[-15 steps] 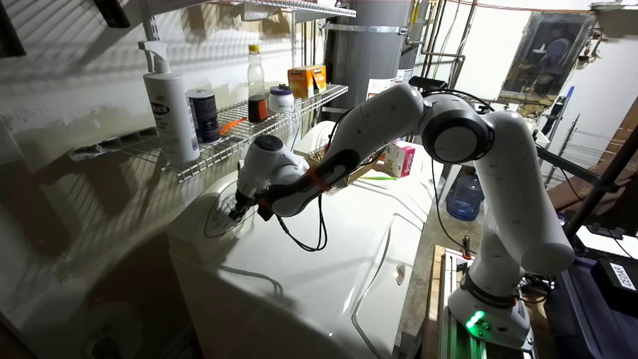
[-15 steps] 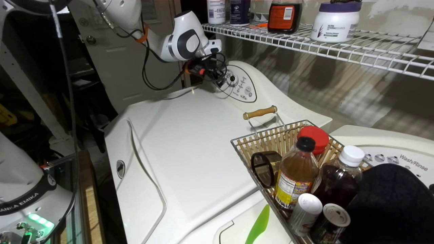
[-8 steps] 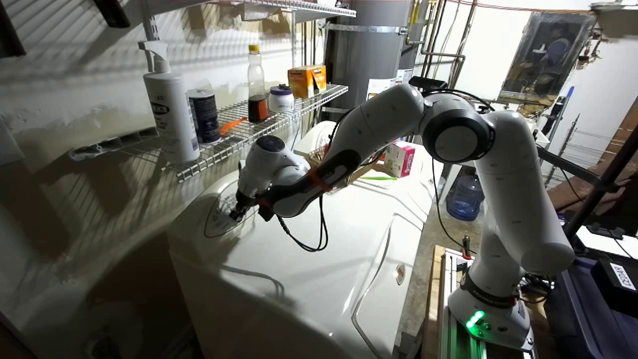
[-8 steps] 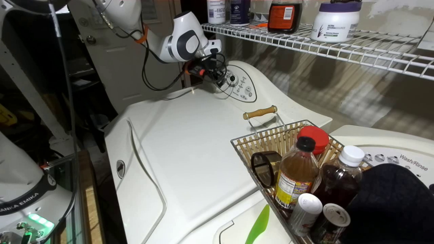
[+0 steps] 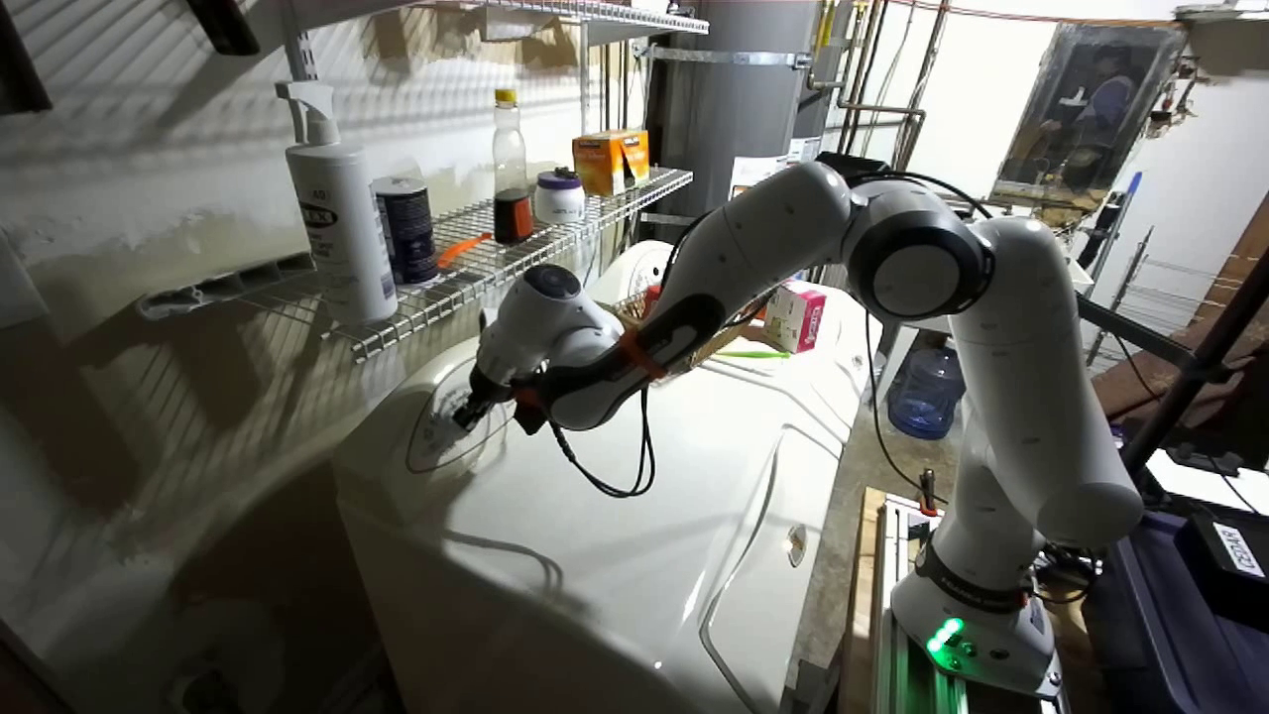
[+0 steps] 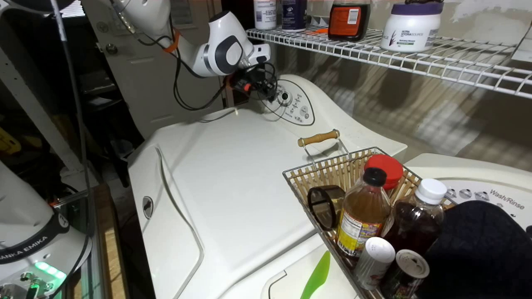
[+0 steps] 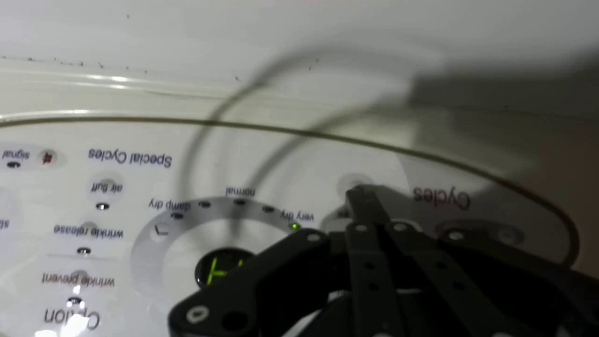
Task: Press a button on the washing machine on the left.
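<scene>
The black two-fingered gripper, pressed together on nothing, stood at a round grey button on the grey-outlined oval control panel of the glossy white dryer below the white wire shelf, the reach seemingly done, the press (contact was unclear) probably pending.

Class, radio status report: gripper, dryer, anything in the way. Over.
Gripper shut, at the control panel of the dryer, near "Cycles". Contact unclear, press unconfirmed. Basket off to one side, not in between.
</scene>
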You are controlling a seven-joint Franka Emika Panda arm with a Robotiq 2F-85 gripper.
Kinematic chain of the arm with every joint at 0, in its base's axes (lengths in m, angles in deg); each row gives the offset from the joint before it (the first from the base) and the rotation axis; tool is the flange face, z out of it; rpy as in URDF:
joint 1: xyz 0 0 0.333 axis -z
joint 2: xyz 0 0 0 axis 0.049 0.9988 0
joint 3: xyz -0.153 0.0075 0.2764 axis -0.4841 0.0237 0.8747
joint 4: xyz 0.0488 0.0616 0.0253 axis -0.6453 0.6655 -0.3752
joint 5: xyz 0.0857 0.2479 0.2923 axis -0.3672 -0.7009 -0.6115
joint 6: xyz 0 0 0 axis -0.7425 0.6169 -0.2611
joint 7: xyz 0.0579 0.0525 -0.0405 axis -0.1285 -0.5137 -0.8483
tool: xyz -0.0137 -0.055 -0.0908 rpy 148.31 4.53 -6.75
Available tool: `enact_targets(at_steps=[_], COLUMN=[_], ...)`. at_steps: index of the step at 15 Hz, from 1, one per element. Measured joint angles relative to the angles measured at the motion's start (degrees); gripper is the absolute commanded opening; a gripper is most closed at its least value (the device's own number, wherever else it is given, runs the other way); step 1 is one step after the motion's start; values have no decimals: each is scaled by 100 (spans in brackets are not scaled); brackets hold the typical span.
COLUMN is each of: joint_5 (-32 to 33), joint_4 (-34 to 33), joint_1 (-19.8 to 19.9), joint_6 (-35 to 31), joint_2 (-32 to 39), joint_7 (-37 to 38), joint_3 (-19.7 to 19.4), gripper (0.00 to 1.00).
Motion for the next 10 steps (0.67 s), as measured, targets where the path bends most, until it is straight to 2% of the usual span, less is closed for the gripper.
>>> enact_targets(at_steps=[3,10], joint_5=[0,0], joint_4=[42,206], joint_1=[-40,-91], joint_6=[-256,-122], joint_2=[-168,-437], joint_7=[52,226], joint_3=[-124,-209], gripper=[0,0])
